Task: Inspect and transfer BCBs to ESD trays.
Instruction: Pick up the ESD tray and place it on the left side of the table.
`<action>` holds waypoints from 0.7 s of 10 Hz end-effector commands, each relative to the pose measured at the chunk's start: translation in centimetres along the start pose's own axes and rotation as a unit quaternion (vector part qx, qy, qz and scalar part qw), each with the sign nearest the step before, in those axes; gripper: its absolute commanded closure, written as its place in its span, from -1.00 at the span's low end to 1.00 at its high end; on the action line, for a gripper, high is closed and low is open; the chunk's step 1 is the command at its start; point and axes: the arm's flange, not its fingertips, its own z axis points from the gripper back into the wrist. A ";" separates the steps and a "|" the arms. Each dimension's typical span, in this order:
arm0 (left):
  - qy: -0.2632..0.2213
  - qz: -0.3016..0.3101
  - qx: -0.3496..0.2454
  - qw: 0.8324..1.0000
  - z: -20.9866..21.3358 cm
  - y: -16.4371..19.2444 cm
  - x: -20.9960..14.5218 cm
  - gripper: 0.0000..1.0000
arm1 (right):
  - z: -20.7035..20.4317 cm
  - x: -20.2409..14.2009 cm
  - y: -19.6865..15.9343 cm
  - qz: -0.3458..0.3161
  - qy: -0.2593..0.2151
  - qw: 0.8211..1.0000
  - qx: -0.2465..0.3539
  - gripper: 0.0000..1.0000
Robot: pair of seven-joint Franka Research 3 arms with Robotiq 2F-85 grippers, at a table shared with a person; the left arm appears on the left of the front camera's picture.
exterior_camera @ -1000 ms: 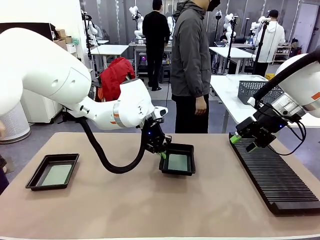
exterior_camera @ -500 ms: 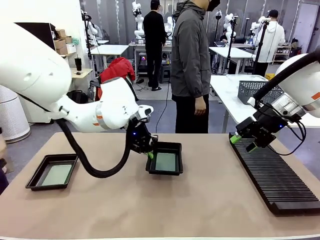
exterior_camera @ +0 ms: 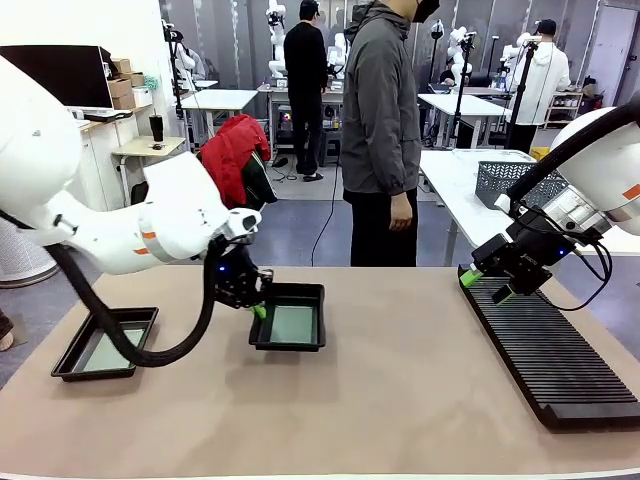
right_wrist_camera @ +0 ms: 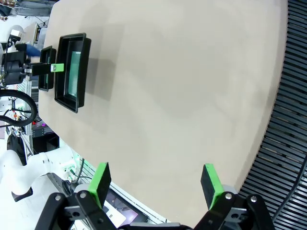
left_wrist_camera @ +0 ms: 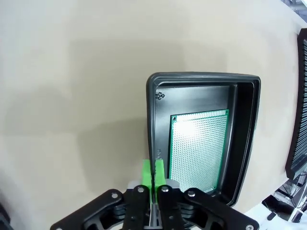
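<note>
My left gripper is shut on the left rim of a black ESD tray, which holds a green BCB. In the left wrist view the green fingers pinch the tray's rim beside the board. A second ESD tray with a BCB inside lies at the table's left. My right gripper hangs open over the far end of the long ribbed rack; its fingers spread wide above the bare table, and the held tray lies far off.
A person in a grey jacket stands at the far side of the table. A grey wire-mesh basket sits on the table behind the right arm. The brown tabletop between tray and rack lies open.
My left gripper has carried the tray with its board leftward across the table, towards the other tray. The right arm has not moved.
</note>
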 end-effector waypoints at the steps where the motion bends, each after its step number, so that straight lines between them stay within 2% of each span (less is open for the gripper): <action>1: -0.013 -0.001 -0.019 1.000 1.2 3.5 -1.4 0.94 | -0.1 0.1 0.2 -0.009 -0.005 1.000 -0.002 -1.00; 7: -0.020 0.024 -0.019 0.999 3.9 11.9 -2.4 0.94 | -0.1 0.1 0.2 -0.009 -0.005 1.000 -0.002 -1.00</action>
